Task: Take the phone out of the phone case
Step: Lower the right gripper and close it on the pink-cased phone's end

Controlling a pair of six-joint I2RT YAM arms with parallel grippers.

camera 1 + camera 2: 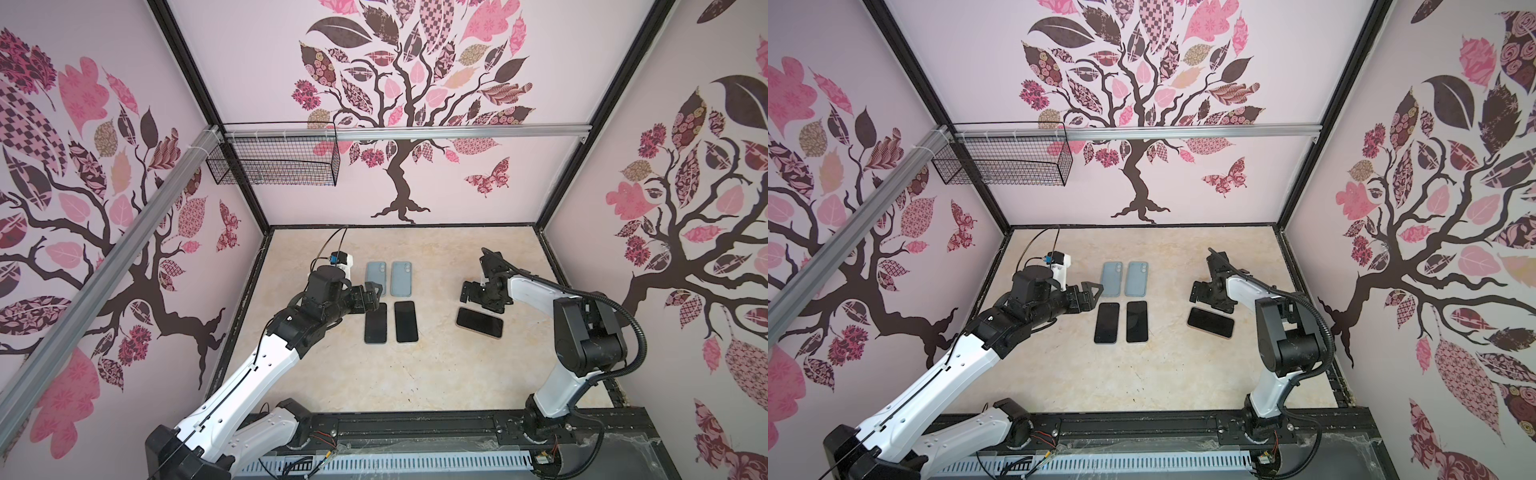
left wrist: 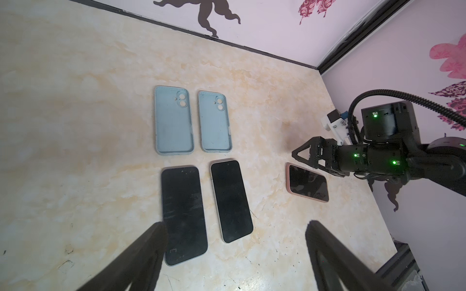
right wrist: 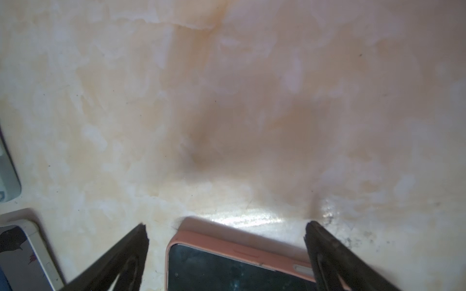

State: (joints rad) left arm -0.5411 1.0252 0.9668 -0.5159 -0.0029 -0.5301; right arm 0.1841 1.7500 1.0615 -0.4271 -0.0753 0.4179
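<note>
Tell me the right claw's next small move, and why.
Probably lower the right claw onto the end of the pink case and close on it. The claw is open, holds nothing, and that end shows between its fingers. This phone is the only one still cased; both blue cases lie empty beside two bare phones.

Even bright light; right wrist view blurred, glare on table (image 3: 252,219); edges distorted.
</note>
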